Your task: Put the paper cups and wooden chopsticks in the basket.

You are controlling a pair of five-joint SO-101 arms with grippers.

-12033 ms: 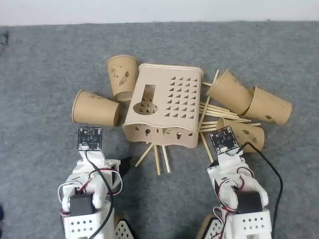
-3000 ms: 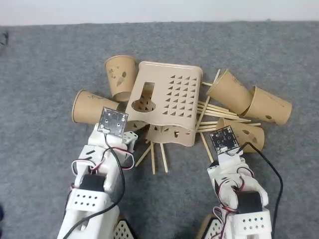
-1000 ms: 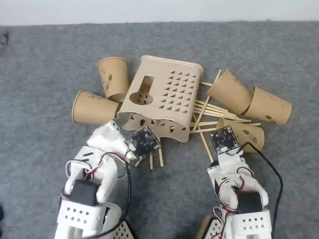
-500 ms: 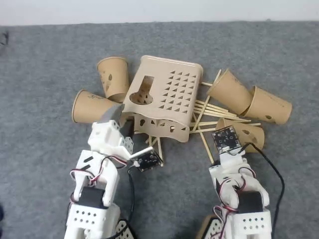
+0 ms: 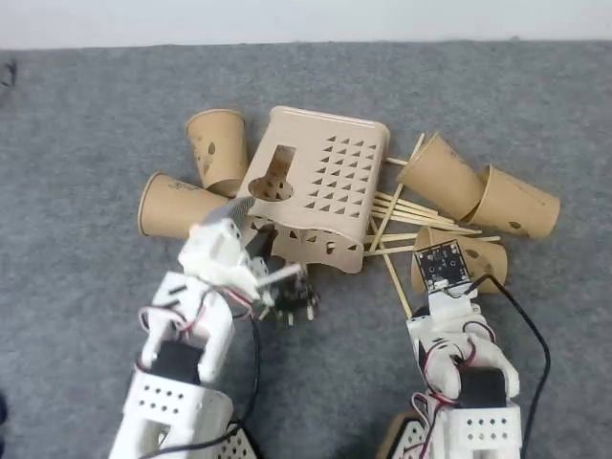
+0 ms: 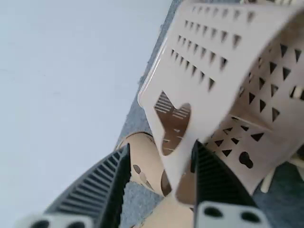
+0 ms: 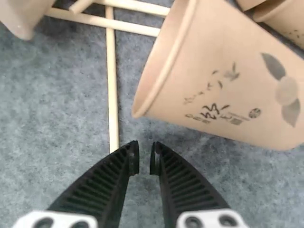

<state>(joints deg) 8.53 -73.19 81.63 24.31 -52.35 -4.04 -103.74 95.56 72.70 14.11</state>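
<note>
The beige plastic basket lies overturned and tilted in the middle of the grey mat. Several paper cups lie on their sides: two to its left and three to its right. Wooden chopsticks fan out from under the basket's right side. My left gripper is at the basket's near left corner, open, with the basket rim between its fingers and close to one of them. My right gripper is shut and empty, just off a cup and beside a chopstick.
More chopsticks stick out under the basket's near edge beside my left arm. A cup shows behind the basket in the left wrist view. The mat's far edge meets a pale wall. Bare mat lies between the two arms.
My left wrist has rolled and its gripper has come up against the basket's near left corner. The right arm has shifted slightly to the right. The farther cup on the left has shifted and turned; the other cups have stayed put.
</note>
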